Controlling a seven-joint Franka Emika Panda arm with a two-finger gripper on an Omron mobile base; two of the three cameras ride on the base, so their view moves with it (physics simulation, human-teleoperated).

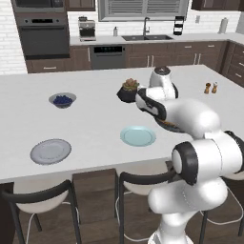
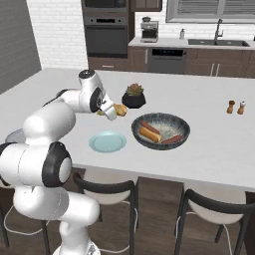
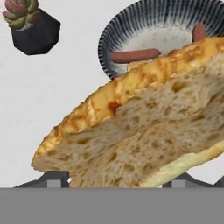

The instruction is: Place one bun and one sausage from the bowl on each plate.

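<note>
Arm: folded, elbow raised, forearm reaching forward. Gripper [image 2: 115, 110]: lifted off the counter, jaws clamped across a bun [image 3: 144, 127] held between them.

You have two plates on the island counter [image 1: 95, 114]: one grey plate [image 1: 50, 151] and one pale teal-blue plate [image 1: 138, 136]. You have one large speckled bowl [image 2: 161, 130] and one small bowl of blue berries [image 1: 62, 100]. Count two buns: one bun [image 3: 144, 127] at the gripper [image 2: 112, 111], and one more bun [image 2: 149, 133] in the large bowl. Count two sausages in that bowl, one sausage [image 3: 134, 55] lying across it and a second sausage [image 3: 199, 31] near the rim. You have one black pot with a plant [image 2: 134, 96] and two shakers [image 2: 236, 107]. Three stools [image 1: 143, 183] stand along the near edge.
</note>
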